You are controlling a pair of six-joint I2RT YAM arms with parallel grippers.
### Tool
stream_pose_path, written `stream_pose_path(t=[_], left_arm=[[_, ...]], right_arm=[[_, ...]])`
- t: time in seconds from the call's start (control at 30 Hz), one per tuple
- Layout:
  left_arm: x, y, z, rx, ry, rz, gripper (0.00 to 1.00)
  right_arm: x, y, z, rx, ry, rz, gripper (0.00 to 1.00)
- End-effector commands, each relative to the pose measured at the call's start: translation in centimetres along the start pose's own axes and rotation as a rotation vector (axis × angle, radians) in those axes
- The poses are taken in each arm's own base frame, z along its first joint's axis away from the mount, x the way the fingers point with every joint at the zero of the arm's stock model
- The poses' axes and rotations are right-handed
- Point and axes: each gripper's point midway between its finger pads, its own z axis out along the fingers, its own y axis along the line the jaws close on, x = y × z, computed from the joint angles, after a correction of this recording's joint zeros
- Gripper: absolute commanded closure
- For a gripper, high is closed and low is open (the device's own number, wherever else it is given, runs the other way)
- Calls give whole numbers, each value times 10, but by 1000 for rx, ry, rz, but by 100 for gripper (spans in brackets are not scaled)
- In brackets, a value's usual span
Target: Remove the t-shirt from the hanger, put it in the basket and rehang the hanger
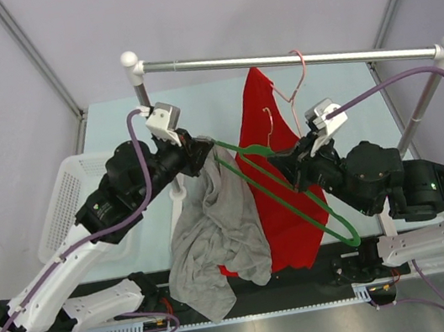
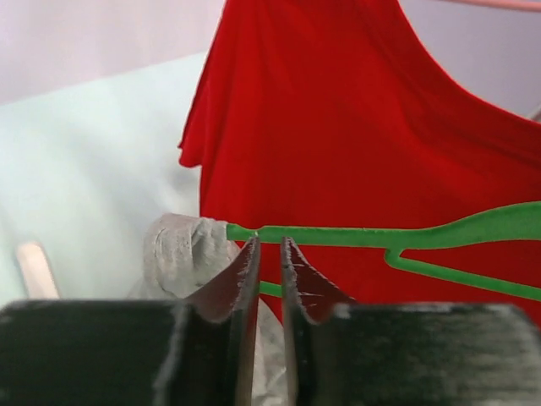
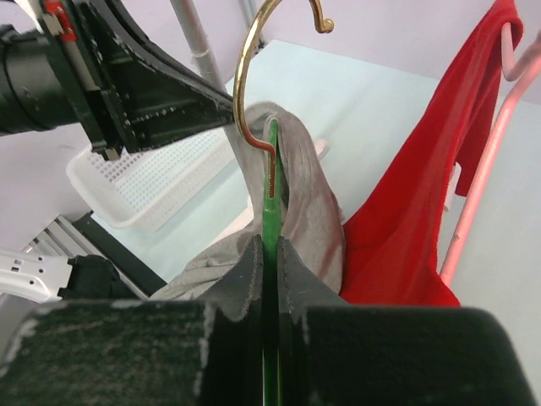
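Note:
A grey t-shirt (image 1: 218,243) hangs bunched from the left end of a green hanger (image 1: 297,204), held in the air below the rail. My right gripper (image 1: 285,160) is shut on the hanger near its gold hook (image 3: 254,59). In the right wrist view its fingers (image 3: 254,262) pinch the green bar (image 3: 271,203), with the grey cloth (image 3: 308,211) beyond. My left gripper (image 1: 203,154) is at the hanger's left tip. Its jaws stand almost closed, with grey cloth (image 2: 182,249) in and beside the narrow gap, just under the green bar (image 2: 355,234).
A red t-shirt (image 1: 265,116) hangs on a pink hanger (image 1: 298,85) from the metal rail (image 1: 289,57), just behind the green hanger. A white mesh basket (image 1: 70,200) stands at the left. The rail's posts (image 1: 139,86) stand near both arms.

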Motion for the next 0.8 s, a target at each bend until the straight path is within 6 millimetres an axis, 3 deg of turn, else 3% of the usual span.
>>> stream_pose_path(t=[0.0,0.13,0.17,0.27,0.37,0.6,0.7,0.73,0.77], left_arm=[[4,-11,-3,77,0,-1,77],[13,-10,-2,78,36,20,60],[15,-7,-4,63,45,21,46],[21,10,-5,-27,67,33,24],[31,24,-4,-91,98,52,17],[36,46,7,-219,116,94,20],[37,57,16,-282,136,127,34],[33,58,17,-293,130,130,45],[34,58,19,-297,132,139,49]], right_arm=[[-35,4,-11,-44,-100,97,100],[-35,5,-13,-59,-106,106,100],[-36,4,-14,-56,-105,108,100],[-34,4,-15,-59,-95,107,100],[-34,4,-16,-65,-98,112,100],[-30,7,-15,-78,-84,102,100],[-30,7,-16,-82,-81,103,100],[-29,6,-17,-81,-81,103,100],[-30,5,-17,-78,-81,105,100]])
